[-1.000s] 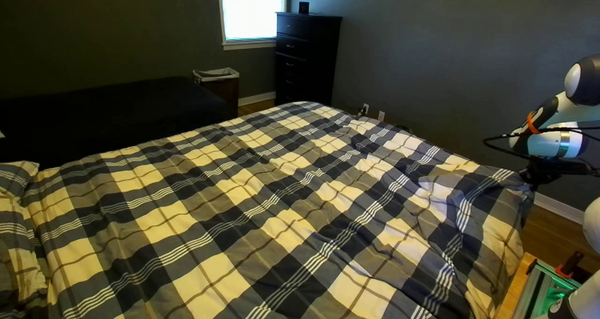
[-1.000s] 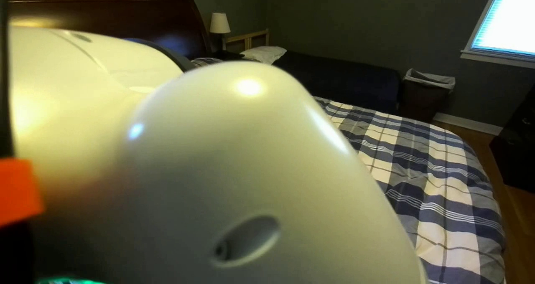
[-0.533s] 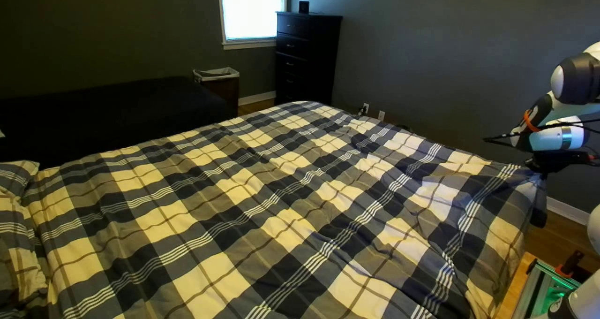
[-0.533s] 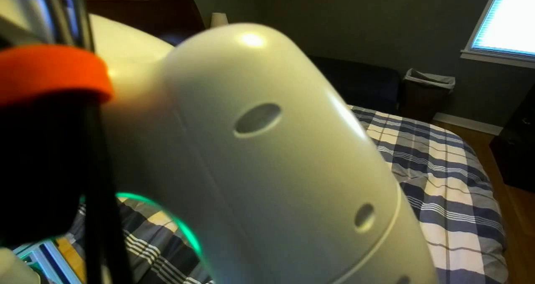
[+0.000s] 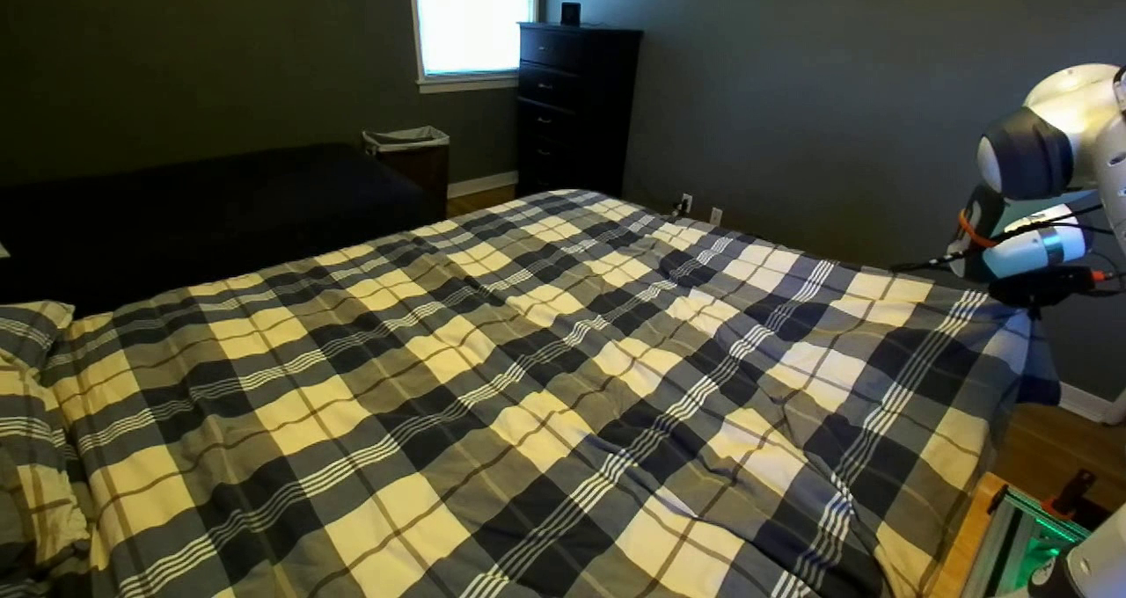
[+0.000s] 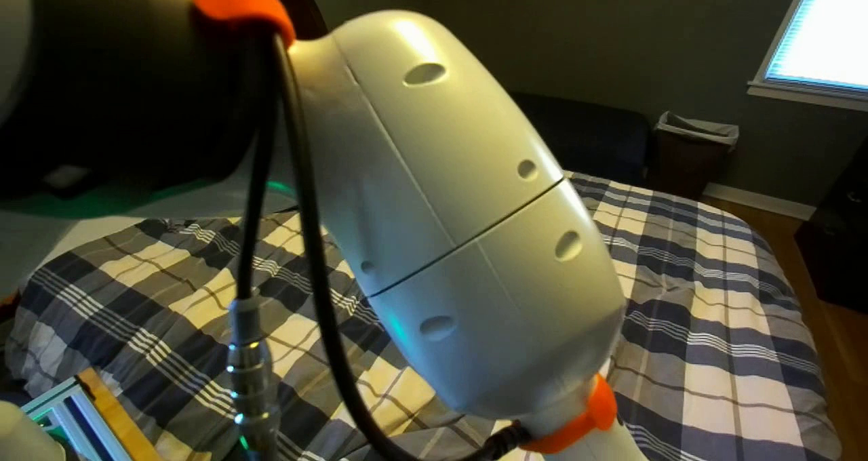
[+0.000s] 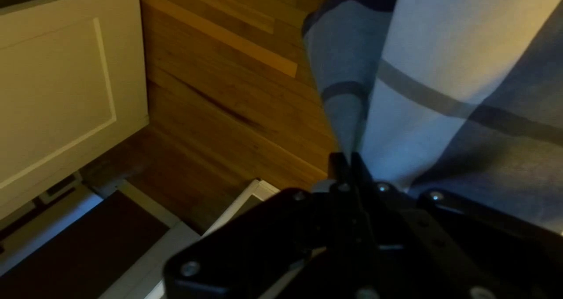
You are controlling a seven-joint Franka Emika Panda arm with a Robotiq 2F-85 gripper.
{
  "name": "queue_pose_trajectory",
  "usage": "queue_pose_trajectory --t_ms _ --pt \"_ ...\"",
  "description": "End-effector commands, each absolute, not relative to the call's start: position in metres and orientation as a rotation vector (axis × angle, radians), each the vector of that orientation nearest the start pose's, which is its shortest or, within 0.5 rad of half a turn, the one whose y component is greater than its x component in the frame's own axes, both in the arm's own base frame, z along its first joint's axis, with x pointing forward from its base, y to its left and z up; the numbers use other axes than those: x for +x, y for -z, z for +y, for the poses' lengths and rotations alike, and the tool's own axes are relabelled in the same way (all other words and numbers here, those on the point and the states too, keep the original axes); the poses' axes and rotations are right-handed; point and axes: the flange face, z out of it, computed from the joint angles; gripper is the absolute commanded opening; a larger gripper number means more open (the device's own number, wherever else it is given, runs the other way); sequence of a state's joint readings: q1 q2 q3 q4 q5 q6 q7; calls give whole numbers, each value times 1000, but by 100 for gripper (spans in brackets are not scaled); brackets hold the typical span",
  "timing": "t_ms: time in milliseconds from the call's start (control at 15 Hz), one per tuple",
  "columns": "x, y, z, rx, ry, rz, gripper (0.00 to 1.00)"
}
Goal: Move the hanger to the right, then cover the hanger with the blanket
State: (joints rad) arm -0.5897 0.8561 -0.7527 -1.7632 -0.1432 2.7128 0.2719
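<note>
The plaid blanket point(image 5: 457, 352) spreads over the large bed in both exterior views point(image 6: 678, 312). In the wrist view, my gripper point(image 7: 349, 159) is shut on a gathered fold of the blanket point(image 7: 418, 92), and the cloth fans out from the fingertips. In an exterior view my gripper point(image 5: 1033, 311) is at the right end of the bed, with the blanket's edge pulled taut up to it and a flap hanging below. The hanger is not in view; I cannot tell whether it lies under the blanket.
The robot's stand point(image 5: 1020, 536) with a wooden edge is beside the bed. The arm point(image 6: 475, 244) blocks much of an exterior view. A dark dresser point(image 5: 576, 110), a lined bin point(image 5: 409, 163) and a dark bed point(image 5: 220, 202) stand beyond. A white door point(image 7: 66, 79) shows above the wood floor point(image 7: 228, 105).
My gripper has moved up and slightly right with the blanket's edge in it, so the cloth there is stretched further up and smoother. The arm's upper links have swung, uncovering more of the bed.
</note>
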Motion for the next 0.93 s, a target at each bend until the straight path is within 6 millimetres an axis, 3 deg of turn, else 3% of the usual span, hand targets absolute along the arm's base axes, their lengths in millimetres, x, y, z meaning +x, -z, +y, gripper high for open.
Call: queue_pose_trajectory --t_ms 0,333,667,733,800,867 --pt "218 -200 -647 1995 148 -1398 0" --pt "217 -175 -657 1926 213 -1400 0" --pt "230 -135 -668 1951 289 -1380 0" --pt "231 -134 -671 1977 279 -1384 4" --pt "231 -137 -672 1983 266 -1389 28" --pt "232 -137 -673 1997 237 -1396 29"
